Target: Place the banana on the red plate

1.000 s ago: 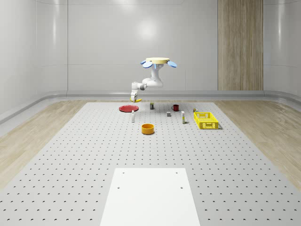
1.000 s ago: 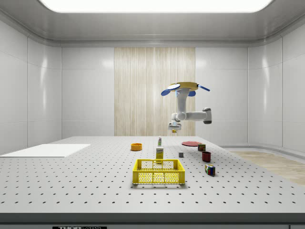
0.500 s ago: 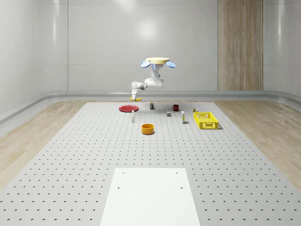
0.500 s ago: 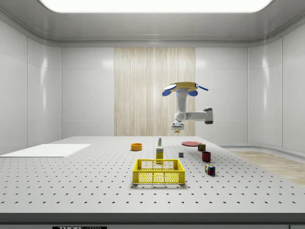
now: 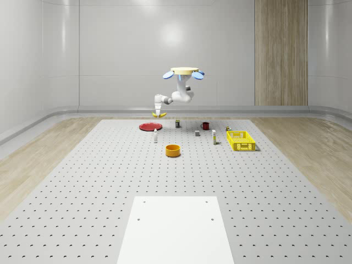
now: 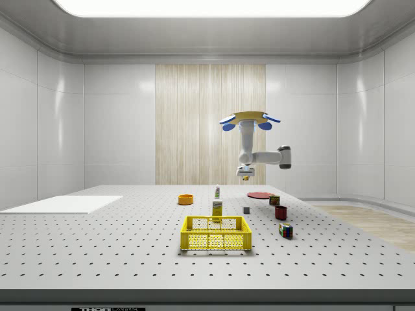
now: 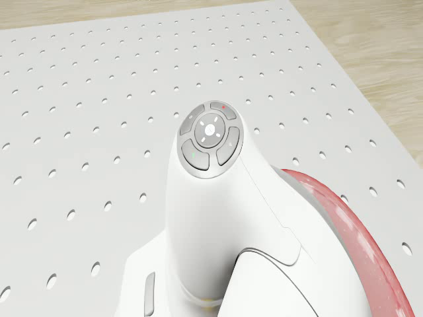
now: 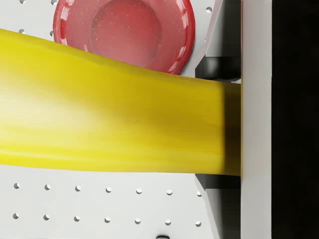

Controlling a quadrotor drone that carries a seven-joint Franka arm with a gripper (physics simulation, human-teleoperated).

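The drone hovers above the far end of the perforated table, close to the red plate. Its arm reaches out toward the whole-scene view's left, and the gripper hangs just short of the plate's near edge, shut on the yellow banana. In the wrist view the banana lies across the picture against a finger, with the red plate on the table below it. The side view has the gripper high above the table and the plate beyond it. In the drone view the plate peeks out beside the arm.
An orange bowl, a yellow basket, a dark red mug, small bottles and boxes stand on the table. A white sheet lies near the front.
The drone and arm have drifted toward the far end of the table, carrying the banana. The gripper now hangs closer to the plate.
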